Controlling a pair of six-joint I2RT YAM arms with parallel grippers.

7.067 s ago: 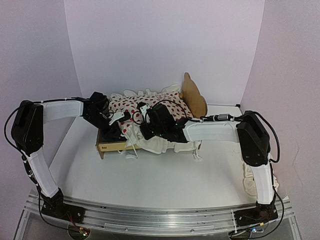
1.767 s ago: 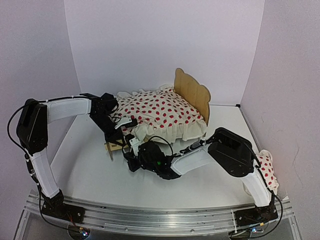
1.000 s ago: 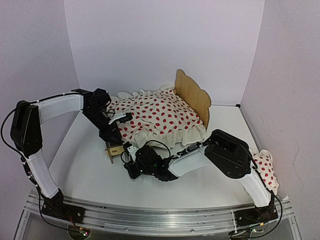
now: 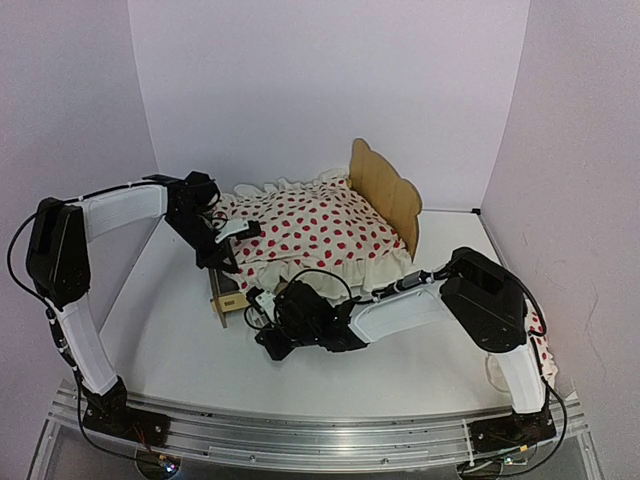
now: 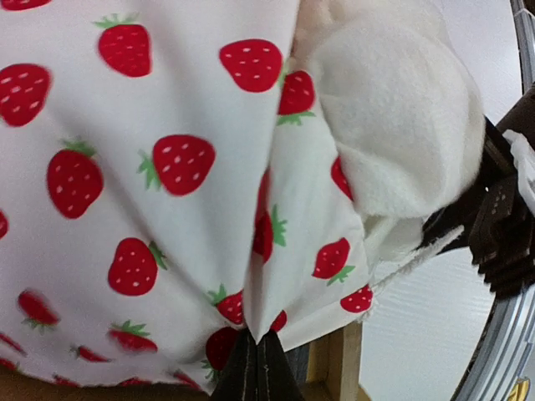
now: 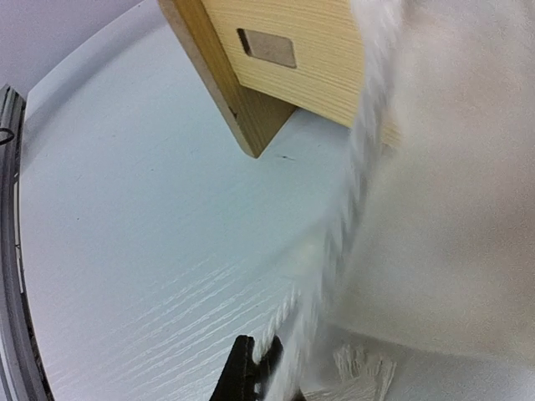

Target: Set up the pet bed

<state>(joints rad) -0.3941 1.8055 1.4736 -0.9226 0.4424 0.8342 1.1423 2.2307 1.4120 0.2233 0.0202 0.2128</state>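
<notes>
The pet bed stands mid-table, with its wavy headboard at the right and its low footboard at the left. A white ruffled duvet with red strawberries covers it. My left gripper is above the footboard corner. It is shut on a fold of the duvet at the hem, just above a wooden post. My right gripper is low on the table in front of the bed. It is shut on a white cord that hangs from the duvet's edge, with the footboard beyond it.
A small red-dotted pillow lies at the right table edge behind the right arm. The white walls close in at the back and sides. A metal rail runs along the near edge.
My left gripper was open by the footboard corner and has since shut on the duvet's hem. The right arm's elbow has swung to the right, and its gripper has come down and shut low on the table.
</notes>
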